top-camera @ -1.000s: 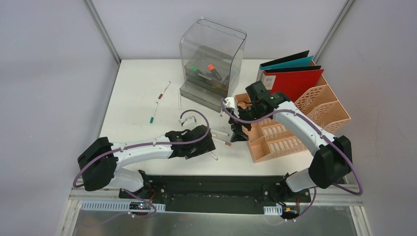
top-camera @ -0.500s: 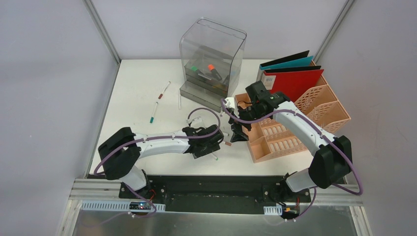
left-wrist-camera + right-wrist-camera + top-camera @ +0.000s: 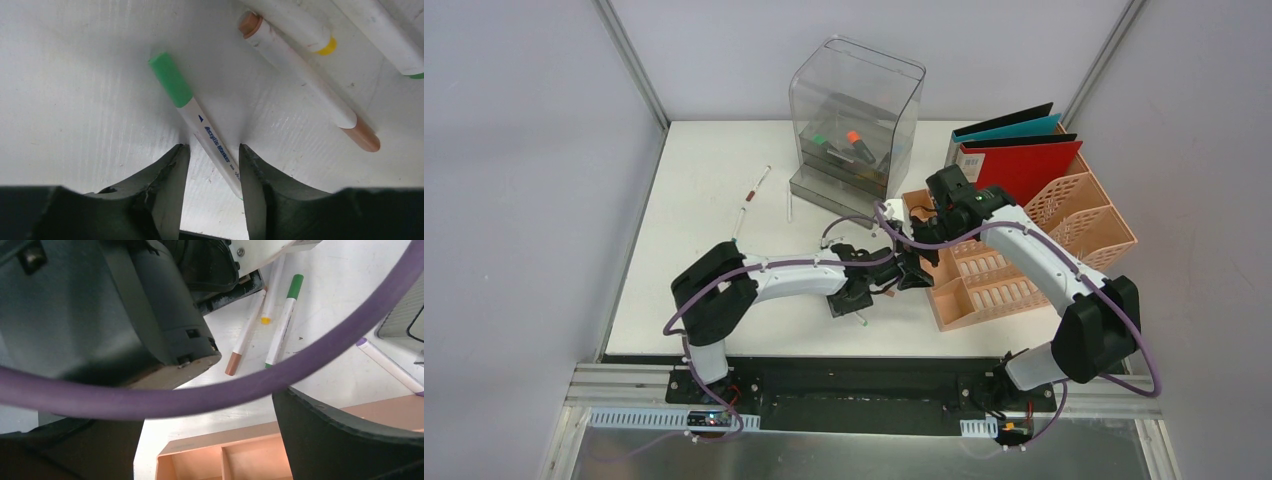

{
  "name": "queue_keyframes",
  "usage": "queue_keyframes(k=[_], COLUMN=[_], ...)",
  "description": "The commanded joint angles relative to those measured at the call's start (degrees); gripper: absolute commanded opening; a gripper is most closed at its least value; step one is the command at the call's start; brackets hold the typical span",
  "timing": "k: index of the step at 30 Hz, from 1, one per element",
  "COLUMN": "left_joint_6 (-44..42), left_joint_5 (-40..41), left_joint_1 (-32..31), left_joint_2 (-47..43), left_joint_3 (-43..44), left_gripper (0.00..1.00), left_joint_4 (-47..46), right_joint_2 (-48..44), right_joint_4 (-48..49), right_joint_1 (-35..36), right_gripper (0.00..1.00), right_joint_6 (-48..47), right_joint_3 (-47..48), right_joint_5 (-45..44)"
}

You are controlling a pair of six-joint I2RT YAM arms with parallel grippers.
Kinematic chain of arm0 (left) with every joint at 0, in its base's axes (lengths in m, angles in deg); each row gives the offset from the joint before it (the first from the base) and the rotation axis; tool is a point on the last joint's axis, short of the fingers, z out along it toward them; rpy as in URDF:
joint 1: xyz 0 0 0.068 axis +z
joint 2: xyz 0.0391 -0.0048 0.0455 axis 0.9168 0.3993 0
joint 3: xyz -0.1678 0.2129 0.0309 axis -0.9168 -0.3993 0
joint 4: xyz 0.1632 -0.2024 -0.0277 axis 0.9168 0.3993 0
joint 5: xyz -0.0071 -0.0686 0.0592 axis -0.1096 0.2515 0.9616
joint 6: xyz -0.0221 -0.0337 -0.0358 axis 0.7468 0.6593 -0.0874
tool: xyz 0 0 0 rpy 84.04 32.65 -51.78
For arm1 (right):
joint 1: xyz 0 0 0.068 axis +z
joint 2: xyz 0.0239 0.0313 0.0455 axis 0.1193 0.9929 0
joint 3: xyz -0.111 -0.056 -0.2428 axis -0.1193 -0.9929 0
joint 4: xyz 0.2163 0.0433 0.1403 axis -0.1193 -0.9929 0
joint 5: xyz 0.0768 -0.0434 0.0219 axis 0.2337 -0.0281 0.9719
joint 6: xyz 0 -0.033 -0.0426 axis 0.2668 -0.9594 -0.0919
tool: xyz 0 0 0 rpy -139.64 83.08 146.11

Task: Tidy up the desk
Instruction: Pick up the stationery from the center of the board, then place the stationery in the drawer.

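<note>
On the white desk point(image 3: 694, 220) several markers lie loose near the front middle. In the left wrist view a green-capped white marker point(image 3: 200, 120) lies flat between the fingers of my left gripper point(image 3: 210, 165). It touches the right finger, and a gap remains at the left finger, so the jaws stand partly closed and hold nothing. From above, the left gripper point(image 3: 856, 300) sits low on the desk. My right gripper point(image 3: 911, 270) hovers open over the desk just left of the peach rack with nothing in it.
A brown-capped marker point(image 3: 305, 85) and a yellow-ended one point(image 3: 300, 27) lie just right of the green marker. Two pens point(image 3: 757, 185) lie at the far left. The clear drawer box point(image 3: 854, 130) stands at the back, with binders point(image 3: 1019, 150) in the peach rack point(image 3: 1024, 270). A purple cable point(image 3: 250, 385) crosses the right wrist view.
The left arm has lowered a little over the markers at the front middle, and its jaws have narrowed around the green-capped marker. The right arm has barely moved.
</note>
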Motion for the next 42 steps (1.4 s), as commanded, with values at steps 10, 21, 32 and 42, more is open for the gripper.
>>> queue_keyframes(k=[10,21,32,42], left_joint_6=[-1.6,-8.6,-13.4,-15.1], left_joint_5=[3.2,10.3,9.3,3.2], left_joint_1=[-0.9,-0.9,-0.6,4.3], left_joint_2=[-0.2,-11.1,-24.7,-31.0], left_joint_3=[0.3,-6.2,-18.2,-25.2], left_gripper=[0.12,0.01,0.00,0.00], left_joint_4=[5.2,0.7,-15.2,-25.1], right_joint_2=[-1.4,-1.5,-1.6,-1.9], right_joint_4=[1.7,1.5,1.6,1.6], right_joint_1=[0.2,0.2,0.2,0.2], right_gripper=[0.98,0.98,0.98,0.98], right_joint_6=[-0.8,-0.8,-0.7,-0.7], right_joint_3=[2.1,2.1,2.1,2.1], right_joint_5=[2.3,2.5,2.6,2.5])
